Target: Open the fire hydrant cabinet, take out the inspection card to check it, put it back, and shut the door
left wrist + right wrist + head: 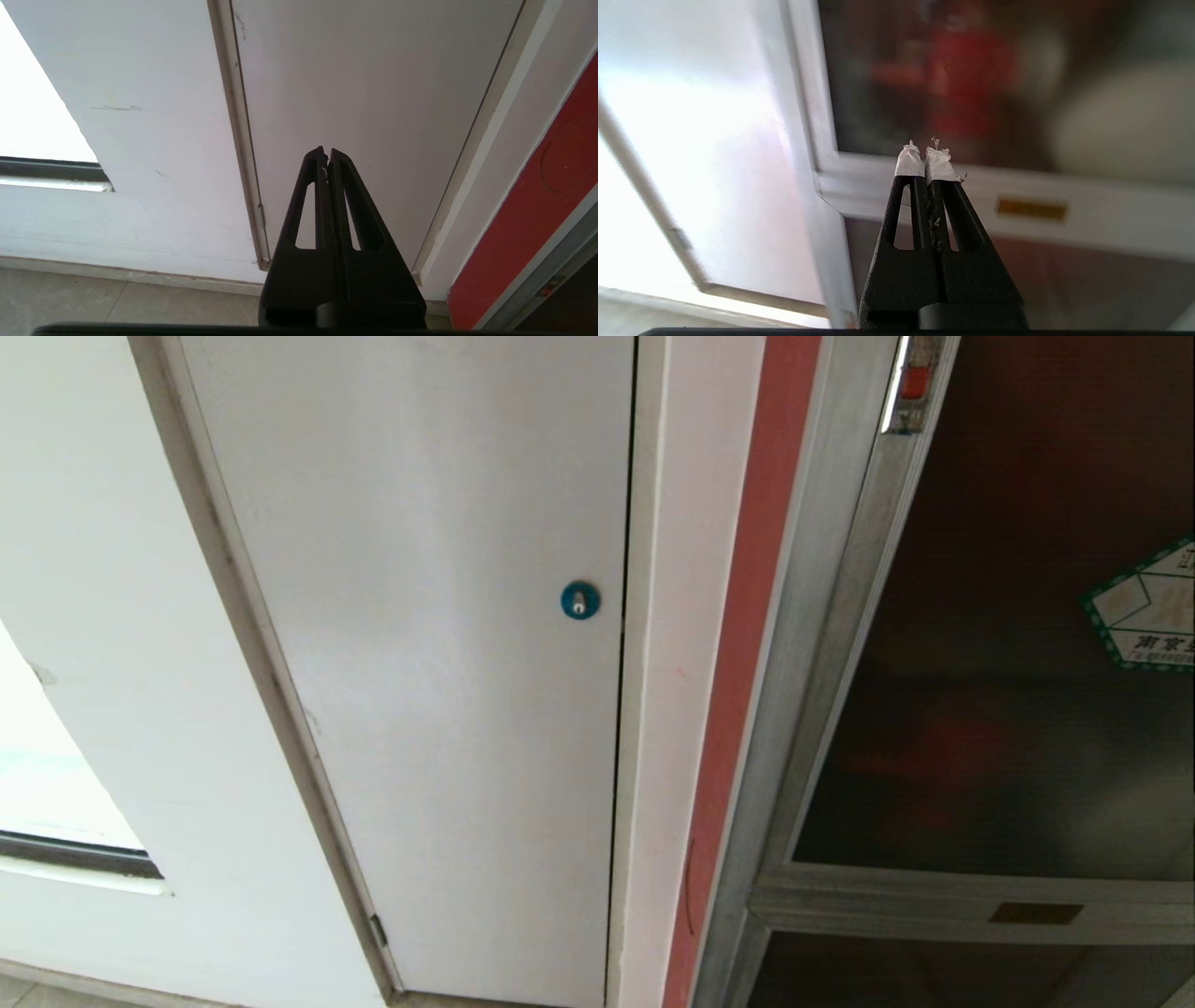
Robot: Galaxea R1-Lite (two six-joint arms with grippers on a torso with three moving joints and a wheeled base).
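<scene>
Nothing is done yet: the door [1008, 691] sits closed in the cabinet [812, 728], red latch [916, 381] at its top corner, card unseen, and my right gripper [926, 156] and left gripper [326, 154] are both pressed together, empty

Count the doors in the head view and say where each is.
2: the plain white door with a round blue lock left of centre; the tinted glass door at right, shut.

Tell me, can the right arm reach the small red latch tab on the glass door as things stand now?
Probably yes. The right end effector, shut and empty, faces the door with nothing between them. The red latch tab sits high on the frame, uncovered; the arm would have to rise.
</scene>
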